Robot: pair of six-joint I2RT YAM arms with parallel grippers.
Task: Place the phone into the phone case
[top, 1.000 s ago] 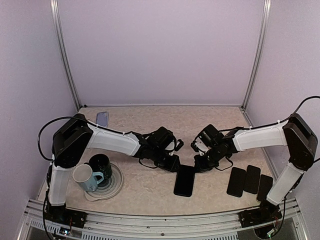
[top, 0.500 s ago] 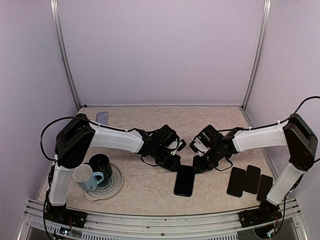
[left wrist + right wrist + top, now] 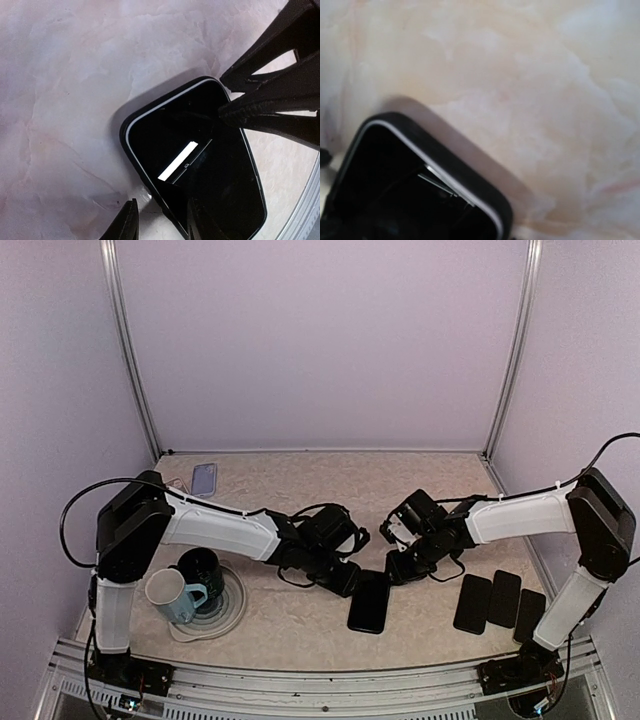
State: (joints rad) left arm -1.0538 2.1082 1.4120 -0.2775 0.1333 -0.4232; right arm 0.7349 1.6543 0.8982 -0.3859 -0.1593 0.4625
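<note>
Phone (image 3: 368, 602): it lies flat on the tabletop (image 3: 290, 625) at centre, between the two arms, inside the rim of the black phone case (image 3: 455, 169). Both wrist views show a pale metal edge running just within the case wall at the far corners. The near end shows whole only from above, too small for you to judge its seating.

Long axis: close to 12–6 in the top view, with the far end tipped slightly toward 1.

Left end effector (image 3: 345, 578): at the phone's 11 o'clock corner, jaws apart. In its wrist view one finger (image 3: 127, 225) sits on the tabletop side of the case wall and the other over the glass. The long edge passes between them, and no clamp is visible.

Right end effector (image 3: 397, 568): at the 1 o'clock corner. The left wrist view shows its ribbed fingertip (image 3: 235, 111) touching the glass just inside the corner, with its partner just outside the rim. You cannot tell whether they pinch the wall or only rest there.

Relation that matters: from both end effectors the phone's body runs toward 6. Neither arm is clearly nearer; each stands at its own far corner.

Judgement: any further pressing should travel from 12 toward 6, the left arm down the 9 o'clock edge and the right down the 3 o'clock edge.
</note>
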